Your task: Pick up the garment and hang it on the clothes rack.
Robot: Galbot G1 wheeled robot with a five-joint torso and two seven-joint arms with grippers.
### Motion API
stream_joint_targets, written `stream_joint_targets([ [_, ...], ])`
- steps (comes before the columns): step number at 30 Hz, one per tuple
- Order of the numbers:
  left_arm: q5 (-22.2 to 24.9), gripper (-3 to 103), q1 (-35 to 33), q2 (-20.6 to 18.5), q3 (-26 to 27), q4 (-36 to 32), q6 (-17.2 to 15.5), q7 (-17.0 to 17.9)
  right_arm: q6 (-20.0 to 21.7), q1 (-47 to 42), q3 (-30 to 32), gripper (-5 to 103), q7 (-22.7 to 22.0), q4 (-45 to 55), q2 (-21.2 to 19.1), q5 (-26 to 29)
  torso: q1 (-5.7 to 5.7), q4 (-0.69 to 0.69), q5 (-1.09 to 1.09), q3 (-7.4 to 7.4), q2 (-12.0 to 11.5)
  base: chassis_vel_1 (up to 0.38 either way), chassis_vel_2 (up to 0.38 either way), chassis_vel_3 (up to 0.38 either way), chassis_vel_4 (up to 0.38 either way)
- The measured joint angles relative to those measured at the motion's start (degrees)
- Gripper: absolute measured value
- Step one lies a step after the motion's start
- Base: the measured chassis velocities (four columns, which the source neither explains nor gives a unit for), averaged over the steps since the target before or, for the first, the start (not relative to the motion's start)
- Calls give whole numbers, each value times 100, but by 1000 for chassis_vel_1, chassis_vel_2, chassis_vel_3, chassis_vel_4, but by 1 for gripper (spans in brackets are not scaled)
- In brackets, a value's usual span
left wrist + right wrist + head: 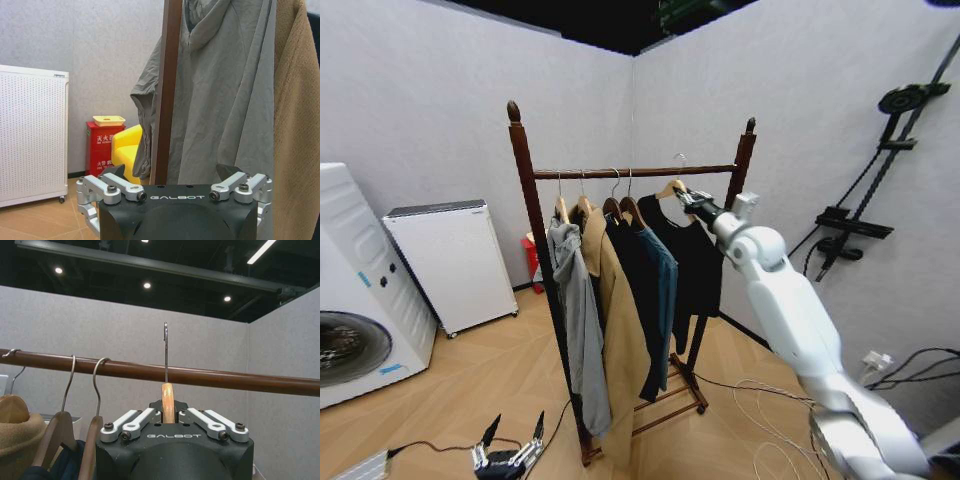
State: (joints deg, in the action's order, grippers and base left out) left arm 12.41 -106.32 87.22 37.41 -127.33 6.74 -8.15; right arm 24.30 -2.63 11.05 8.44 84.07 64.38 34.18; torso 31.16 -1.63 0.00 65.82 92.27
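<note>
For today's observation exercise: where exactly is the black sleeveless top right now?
In the head view the black sleeveless top hangs at the rack's right end, beside the navy coat, its hanger gripped by the right claw.

I am looking at a room with grey walls (440,90) meeting in a corner. The wooden floor (470,390) is shining a little. A white washing machine (355,290) is standing beside a white box on wheels (455,265). A red box (102,147) and something yellow (127,150) are sitting by the wall. Round lights (146,285) are glowing on the dark ceiling (200,265). White cables (770,425) are lying on the floor.
</note>
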Motion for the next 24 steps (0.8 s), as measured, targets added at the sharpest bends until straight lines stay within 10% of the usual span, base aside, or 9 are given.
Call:
stream_joint_targets([
  [24,0,100,0,0,1,0,0,0,232,427,-349,13,137,-943,486,-508,-1,0,-1,-2,1,0,0,0,0],
])
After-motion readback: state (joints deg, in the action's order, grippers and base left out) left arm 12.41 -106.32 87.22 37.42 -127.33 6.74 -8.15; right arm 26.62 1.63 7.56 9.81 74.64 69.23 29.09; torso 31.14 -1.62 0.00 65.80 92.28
